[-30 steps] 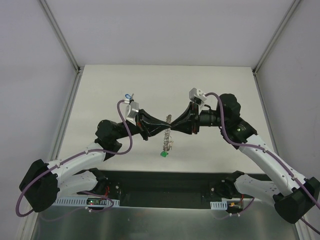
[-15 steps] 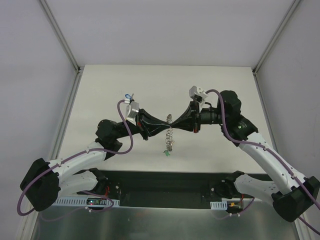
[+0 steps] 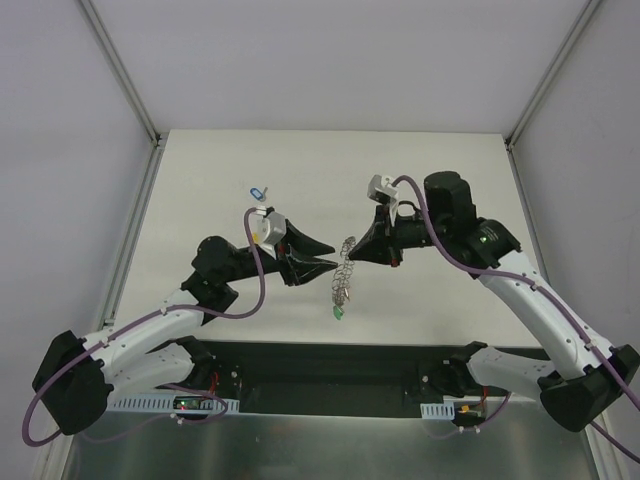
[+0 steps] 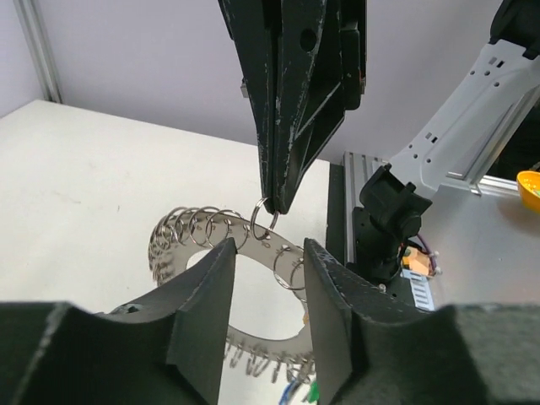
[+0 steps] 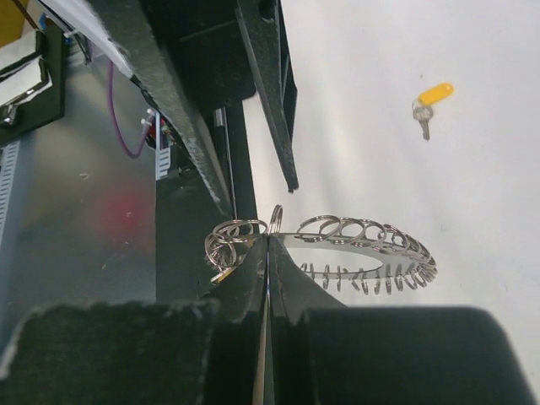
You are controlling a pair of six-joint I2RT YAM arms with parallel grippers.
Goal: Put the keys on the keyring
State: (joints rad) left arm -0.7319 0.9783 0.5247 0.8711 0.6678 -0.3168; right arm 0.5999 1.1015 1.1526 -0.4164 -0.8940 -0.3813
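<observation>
The keyring, a flat grey disc edged with wire loops, hangs in the air between the arms. My right gripper is shut on its top edge. A green‑tagged key dangles from the ring's lower end, and a blue tag shows beside it. My left gripper stands open just left of the ring, its fingers apart with the disc seen beyond them. A blue‑tagged key lies on the table at the back left. A yellow‑tagged key lies on the table.
The white table has grey walls on three sides. A black bar with both arm bases runs along the near edge.
My left gripper has opened and let go of the keyring. The right gripper has closed on the ring and shifted slightly right, and the ring hangs from it.
</observation>
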